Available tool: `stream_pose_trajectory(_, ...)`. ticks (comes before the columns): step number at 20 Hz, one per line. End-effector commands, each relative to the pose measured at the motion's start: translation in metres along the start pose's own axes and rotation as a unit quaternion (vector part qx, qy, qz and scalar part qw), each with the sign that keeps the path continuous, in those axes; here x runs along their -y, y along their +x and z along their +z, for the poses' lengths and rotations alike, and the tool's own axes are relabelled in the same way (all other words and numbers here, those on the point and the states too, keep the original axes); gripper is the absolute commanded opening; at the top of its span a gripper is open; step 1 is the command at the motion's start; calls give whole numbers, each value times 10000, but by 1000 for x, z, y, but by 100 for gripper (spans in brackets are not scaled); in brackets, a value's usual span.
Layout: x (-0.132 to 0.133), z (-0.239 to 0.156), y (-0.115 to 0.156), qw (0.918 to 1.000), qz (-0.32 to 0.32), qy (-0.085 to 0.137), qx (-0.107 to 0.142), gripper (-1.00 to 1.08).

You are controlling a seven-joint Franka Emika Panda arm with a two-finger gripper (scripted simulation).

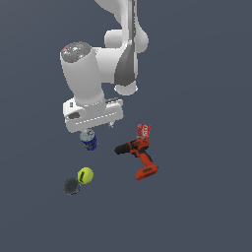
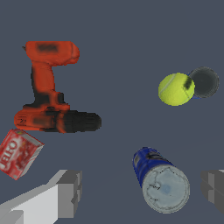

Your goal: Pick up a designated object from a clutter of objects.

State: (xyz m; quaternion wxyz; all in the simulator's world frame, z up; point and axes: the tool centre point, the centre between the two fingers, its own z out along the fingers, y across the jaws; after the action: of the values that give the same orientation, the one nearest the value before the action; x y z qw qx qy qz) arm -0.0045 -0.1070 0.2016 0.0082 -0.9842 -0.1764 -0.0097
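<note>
Exterior view: the white arm point(image 1: 106, 64) reaches down over a flat dark grey floor point(image 1: 206, 206), with its gripper point(image 1: 98, 129) directly above the blue can point(image 1: 89, 140). The fingers are largely hidden by the hand body in this view. The blue can stands upright, silvery-grey top up, well apart from the other items. Toward the exterior view's right lies the red and black power drill point(image 1: 138, 157) on its side, and a small red box-like item point(image 1: 143, 131) with white lettering sits just beside the drill's back end. Below the blue can in the frame, the yellow-green tennis ball point(image 1: 85, 175) rests against the dark can point(image 1: 71, 186); the two appear to touch. Wrist view: the two grey fingers point(image 2: 70, 192) are spread wide apart, one on each side of the blue can point(image 2: 159, 179), with clear space between each pad and the can wall. The gripper point(image 2: 142, 190) is released and holds nothing. The can's grey top faces the camera, its blue side showing white and dark marks. The drill point(image 2: 50, 94), the red item point(image 2: 18, 153), the tennis ball point(image 2: 176, 89) and the dark can point(image 2: 204, 82) all lie beyond the fingers.
</note>
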Motion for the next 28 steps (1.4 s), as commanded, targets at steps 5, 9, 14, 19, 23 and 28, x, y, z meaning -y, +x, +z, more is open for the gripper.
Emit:
stream_pose_trajectory(5, -29, 34, -28, 9989, -463, -23, 42, 100)
stream_pose_trajectory(9, -43, 50, -43, 9976, -695, -35, 69, 100)
stream_pose_trajectory(14, -54, 65, -58, 9959, -903, -45, 96, 100)
stream_pose_trajectory(19, -60, 73, -67, 9947, -1021, -51, 112, 100)
stream_pose_trajectory(23, -62, 75, -69, 9944, -1049, -52, 116, 100)
stream_pose_trajectory(28, -61, 80, -69, 9945, -1035, -50, 117, 100)
